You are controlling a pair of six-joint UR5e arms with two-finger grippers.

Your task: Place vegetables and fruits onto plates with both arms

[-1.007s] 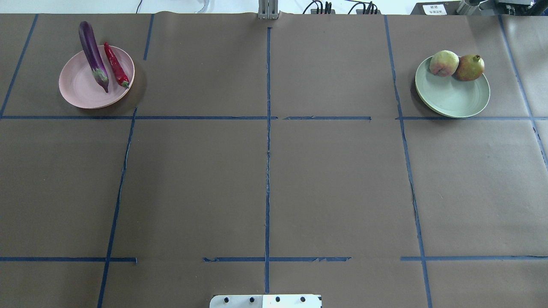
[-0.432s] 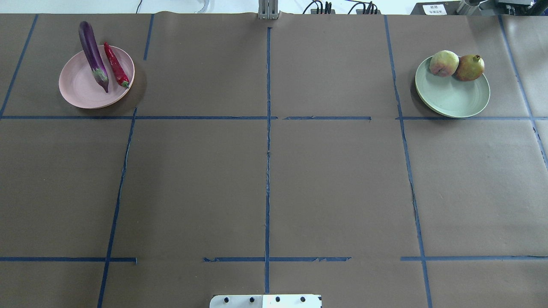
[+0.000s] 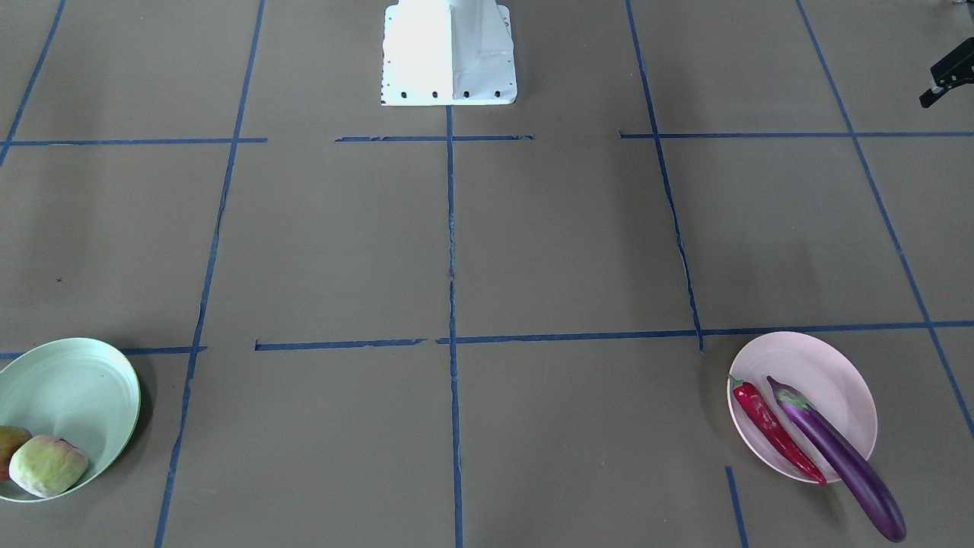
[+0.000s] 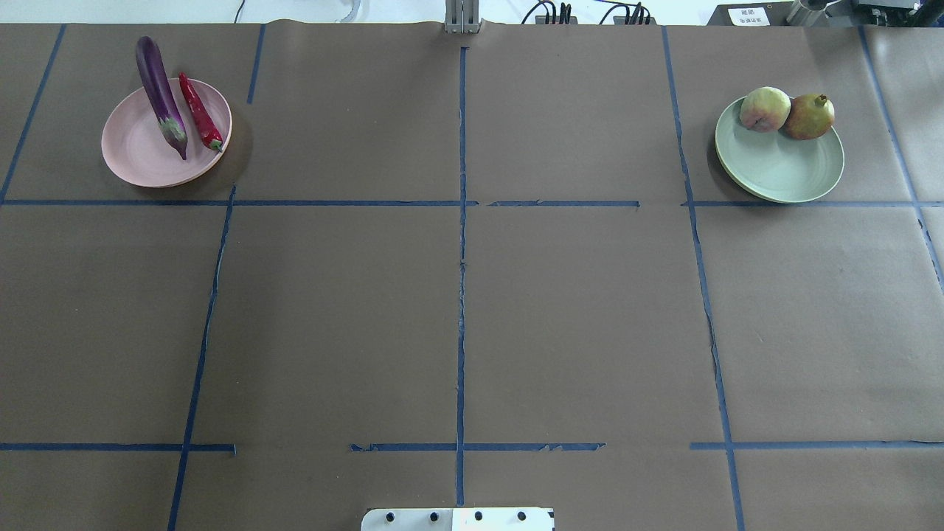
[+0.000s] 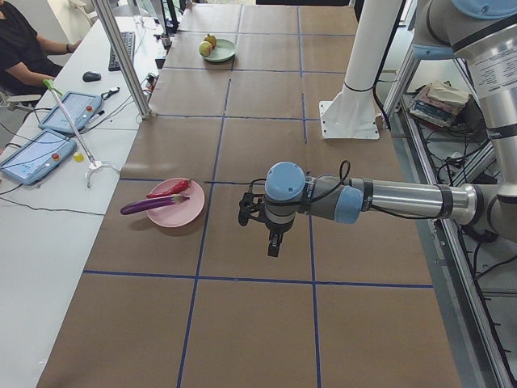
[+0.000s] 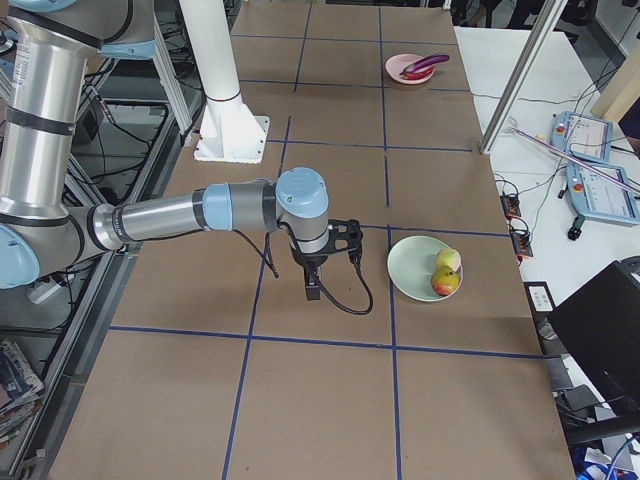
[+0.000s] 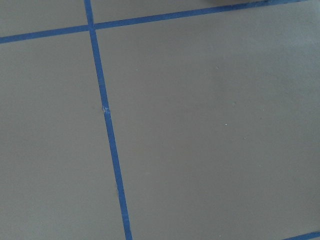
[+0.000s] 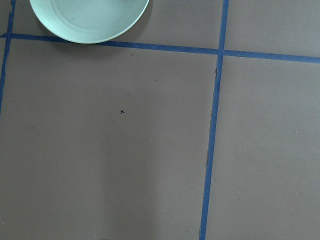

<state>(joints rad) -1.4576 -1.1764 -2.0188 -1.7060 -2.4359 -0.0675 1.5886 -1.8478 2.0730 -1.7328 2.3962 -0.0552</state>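
Note:
The purple eggplant (image 4: 158, 92) and the red chili (image 4: 199, 112) lie side by side on the pink plate (image 4: 136, 151) at the far left; the eggplant's tail overhangs the far rim (image 3: 837, 457). The pale green fruit (image 4: 765, 109) and the pomegranate-like fruit (image 4: 809, 117) sit touching at the far edge of the mint plate (image 4: 782, 166) at the far right. My left gripper (image 5: 275, 242) hangs above the table, on the robot's side of the pink plate. My right gripper (image 6: 312, 290) hangs beside the mint plate (image 6: 412, 268). I cannot tell whether either is open. Neither shows in the overhead view.
The white base block (image 4: 457, 518) stands at the near middle edge. Blue tape lines grid the brown table. A side table with tablets (image 5: 40, 153), a metal post (image 5: 121, 56) and a seated person (image 5: 20, 40) lie beyond the far edge.

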